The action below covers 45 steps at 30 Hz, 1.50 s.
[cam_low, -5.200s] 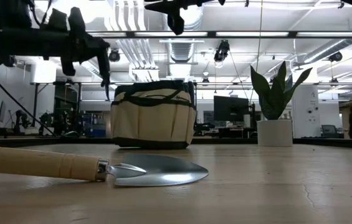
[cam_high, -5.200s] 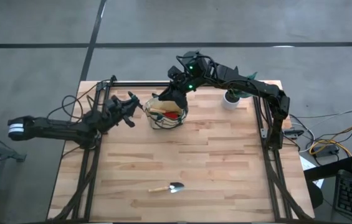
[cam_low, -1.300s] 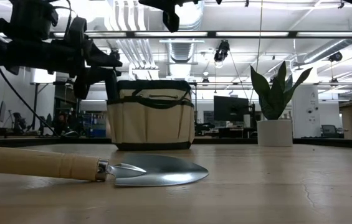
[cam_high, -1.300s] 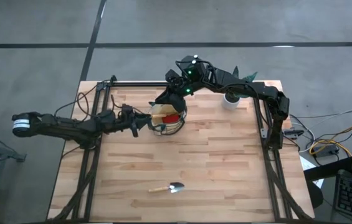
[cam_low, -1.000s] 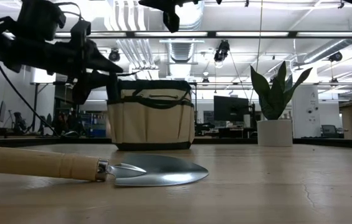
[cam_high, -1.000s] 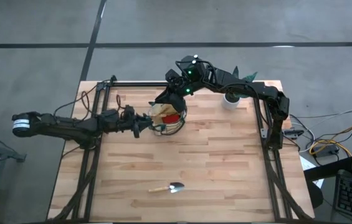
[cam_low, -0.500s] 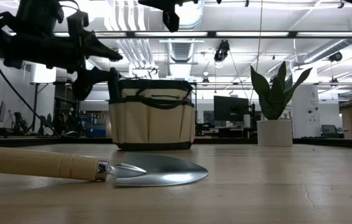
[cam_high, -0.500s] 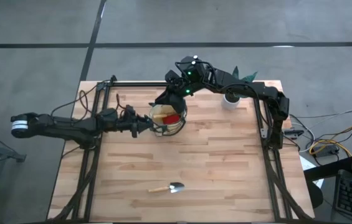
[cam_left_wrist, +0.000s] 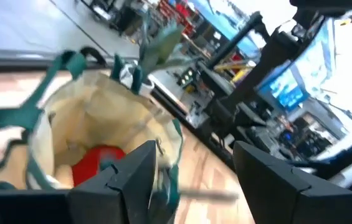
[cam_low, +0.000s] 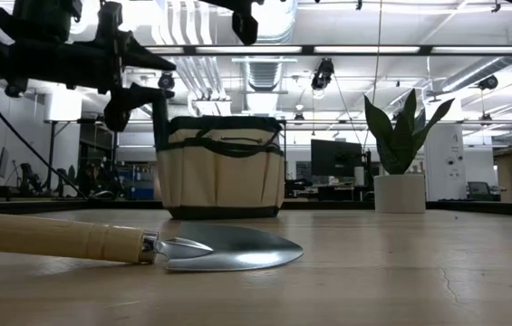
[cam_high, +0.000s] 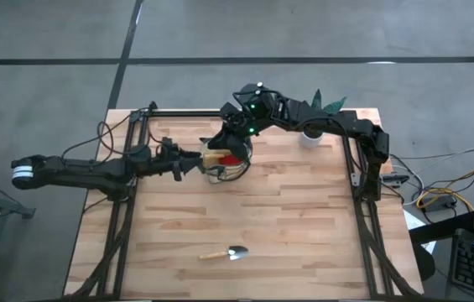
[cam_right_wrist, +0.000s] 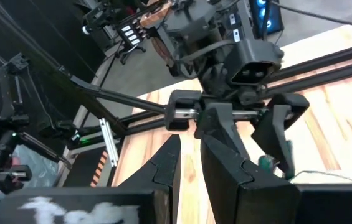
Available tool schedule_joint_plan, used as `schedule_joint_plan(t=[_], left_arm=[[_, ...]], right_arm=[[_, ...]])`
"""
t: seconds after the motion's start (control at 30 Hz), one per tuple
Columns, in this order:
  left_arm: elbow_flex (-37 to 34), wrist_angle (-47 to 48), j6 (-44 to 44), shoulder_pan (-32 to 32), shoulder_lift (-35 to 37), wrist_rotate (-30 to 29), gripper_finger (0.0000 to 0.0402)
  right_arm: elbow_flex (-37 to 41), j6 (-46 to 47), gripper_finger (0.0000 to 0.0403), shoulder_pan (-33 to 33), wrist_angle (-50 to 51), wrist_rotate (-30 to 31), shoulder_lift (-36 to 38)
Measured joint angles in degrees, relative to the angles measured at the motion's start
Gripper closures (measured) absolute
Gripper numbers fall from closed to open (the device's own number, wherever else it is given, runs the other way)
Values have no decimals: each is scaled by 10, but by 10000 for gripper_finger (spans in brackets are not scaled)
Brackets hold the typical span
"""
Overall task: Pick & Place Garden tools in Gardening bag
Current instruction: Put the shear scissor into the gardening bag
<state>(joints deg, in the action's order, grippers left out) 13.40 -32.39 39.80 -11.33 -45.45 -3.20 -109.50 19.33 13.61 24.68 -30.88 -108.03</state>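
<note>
The left claw hangs spread at the bag's nine o'clock rim. The right claw, fingers nearly pressed together and empty, hovers at its twelve o'clock. One trowel lies alone at the worktop's six o'clock.

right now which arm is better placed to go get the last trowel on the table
Left, probably. Both grippers sit at the gardening bag, far from the trowel. The left gripper is open and empty beside the bag; the right gripper hangs over the bag's far rim.
</note>
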Motion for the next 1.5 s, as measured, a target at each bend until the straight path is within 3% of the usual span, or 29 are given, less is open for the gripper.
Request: schedule_joint_plan(t=[0.3, 0.53, 0.67, 0.87, 1.27, 1.5], left_arm=[[-1, 58, 37, 0, 1, 85, 183], [-3, 97, 45, 0, 0, 77, 184], [-1, 94, 96, -1, 2, 71, 184], [10, 136, 208, 0, 3, 133, 184], [10, 153, 221, -2, 6, 40, 184], [11, 154, 334, -3, 8, 39, 184]], right_arm=[[1, -3, 346, -10, 1, 9, 0], [2, -14, 346, -10, 0, 13, 0], [2, -15, 346, -10, 0, 13, 0], [2, -16, 346, -10, 0, 15, 0], [2, -26, 346, -10, 0, 26, 0], [2, -26, 346, -10, 0, 26, 0]])
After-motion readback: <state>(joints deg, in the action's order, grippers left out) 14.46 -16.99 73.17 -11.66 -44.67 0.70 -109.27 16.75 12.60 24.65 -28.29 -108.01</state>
